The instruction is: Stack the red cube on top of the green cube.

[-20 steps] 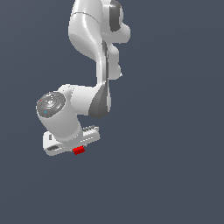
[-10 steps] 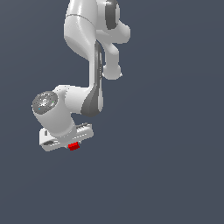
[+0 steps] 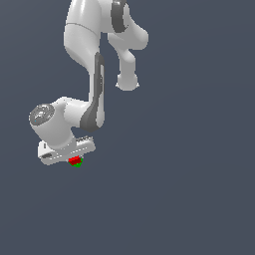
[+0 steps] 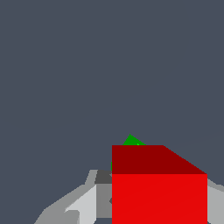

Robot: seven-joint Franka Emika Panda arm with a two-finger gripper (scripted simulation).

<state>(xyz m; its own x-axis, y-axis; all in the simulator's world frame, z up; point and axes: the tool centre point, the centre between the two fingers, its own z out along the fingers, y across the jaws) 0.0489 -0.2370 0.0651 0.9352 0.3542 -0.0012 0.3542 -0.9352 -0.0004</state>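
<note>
My gripper (image 3: 74,160) is shut on the red cube (image 3: 74,160) and holds it low at the exterior view's left. The green cube (image 3: 77,164) peeks out just beneath and beside the red cube, mostly hidden by it. In the wrist view the red cube (image 4: 159,188) fills the space between my grey fingers (image 4: 83,203), and only a small green corner of the green cube (image 4: 131,141) shows past its far edge. Whether the two cubes touch I cannot tell.
The white arm (image 3: 94,74) rises above the gripper. A plain dark grey surface (image 3: 189,189) lies all around.
My gripper has moved toward the exterior view's left with the red cube in it. The green cube, unseen before, now shows right under the red cube.
</note>
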